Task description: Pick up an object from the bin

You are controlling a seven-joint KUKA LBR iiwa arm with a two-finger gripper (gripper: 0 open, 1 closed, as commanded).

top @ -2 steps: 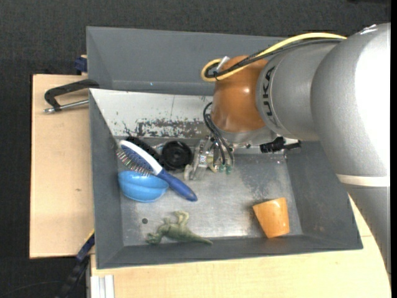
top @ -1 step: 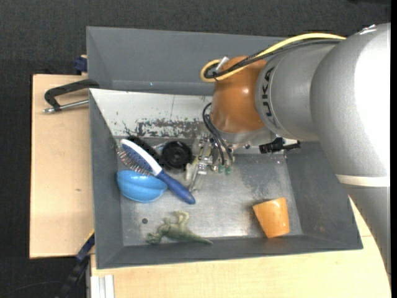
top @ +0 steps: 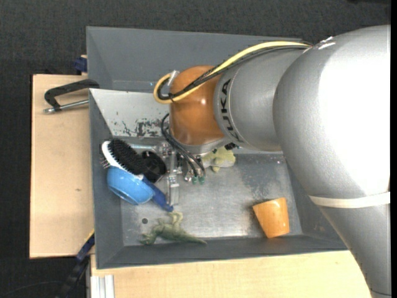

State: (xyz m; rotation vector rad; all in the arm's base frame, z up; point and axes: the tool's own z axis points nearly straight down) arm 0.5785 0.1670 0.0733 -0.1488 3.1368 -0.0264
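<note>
My gripper hangs low over the left half of the bin, under the orange wrist cover. Just left of it lies a brush with black bristles and a white back. A blue scoop-like cup lies below the brush, and its blue handle runs under the gripper's tip. To the gripper's right, a small pale yellow thing is partly hidden by the arm.
A green toy lizard lies along the front wall. An orange cup lies on its side at the front right. The big grey arm covers the bin's right and back right. Bare floor shows between the gripper and the orange cup.
</note>
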